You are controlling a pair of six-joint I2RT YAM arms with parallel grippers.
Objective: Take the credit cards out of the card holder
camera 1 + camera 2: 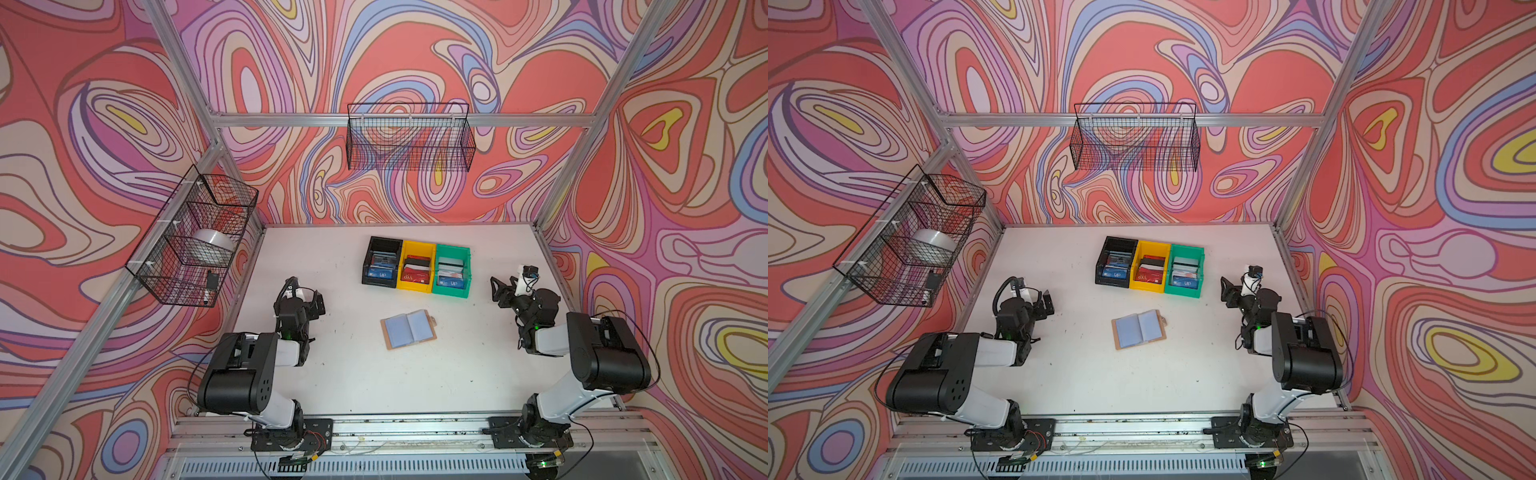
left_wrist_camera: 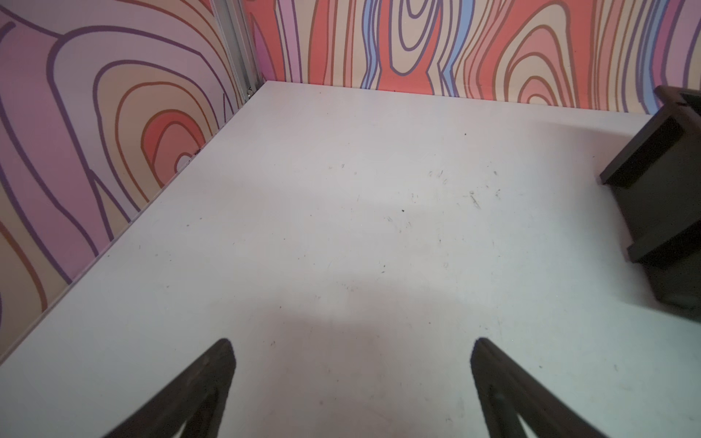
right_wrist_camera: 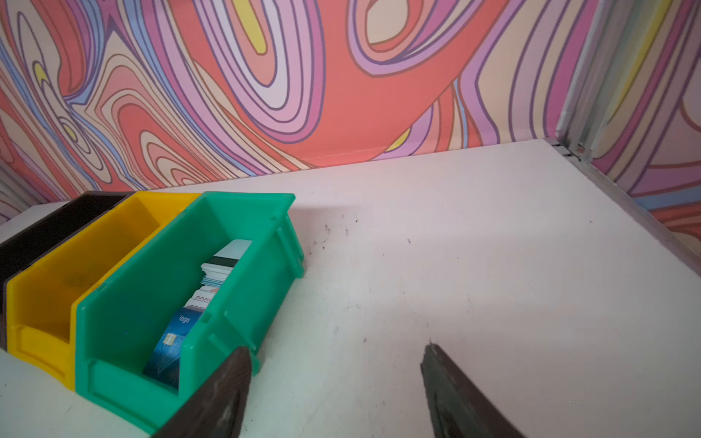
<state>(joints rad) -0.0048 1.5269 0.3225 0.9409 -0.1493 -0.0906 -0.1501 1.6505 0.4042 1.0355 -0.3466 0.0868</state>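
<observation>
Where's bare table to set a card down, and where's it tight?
Free: front strip from card holder to near rail; patch between left gripper and black bin; back corner right of green bin. Crowded: bin row, card-filled.

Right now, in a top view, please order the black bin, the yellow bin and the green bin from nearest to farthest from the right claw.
1. green bin: right end of the row, on the side of the right claw.
2. yellow bin: middle of the row.
3. black bin: left end of the row.
</observation>
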